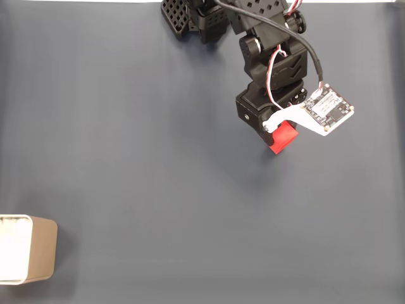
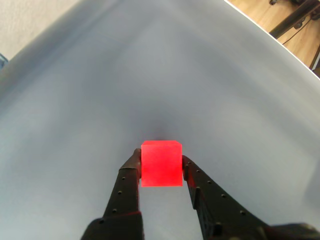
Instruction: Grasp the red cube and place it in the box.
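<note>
The red cube point(image 2: 161, 164) sits clamped between the tool's point(image 2: 160, 161) two fingers.

table point(image 1: 126, 126): dark grey-blue, plain top | floor point(image 2: 285, 30): light wood, past the table's edge, wrist view top right

One red cube point(image 2: 161, 164); one box point(image 1: 28, 249); one arm, one claw point(image 2: 160, 162).

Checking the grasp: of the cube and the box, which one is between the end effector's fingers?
The red cube, pinched between the end effector's black fingers. The tan box sits apart at the fixed view's lower left edge.
</note>
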Controlling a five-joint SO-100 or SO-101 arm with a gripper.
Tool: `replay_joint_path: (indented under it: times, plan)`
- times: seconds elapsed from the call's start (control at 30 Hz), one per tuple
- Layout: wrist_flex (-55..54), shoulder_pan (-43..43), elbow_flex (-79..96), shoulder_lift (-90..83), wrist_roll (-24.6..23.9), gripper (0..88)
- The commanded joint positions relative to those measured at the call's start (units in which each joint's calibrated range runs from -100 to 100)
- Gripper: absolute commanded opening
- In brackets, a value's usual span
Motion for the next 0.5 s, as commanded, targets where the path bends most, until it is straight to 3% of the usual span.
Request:
replay_joint_path:
  times: [0.0, 0.47]
  plan:
    - [2.29, 1.46, -5.19, -3.02, -1.51, 0.0]
    - [6.06, 6.57, -17.6, -0.51, -2.69, 0.0]
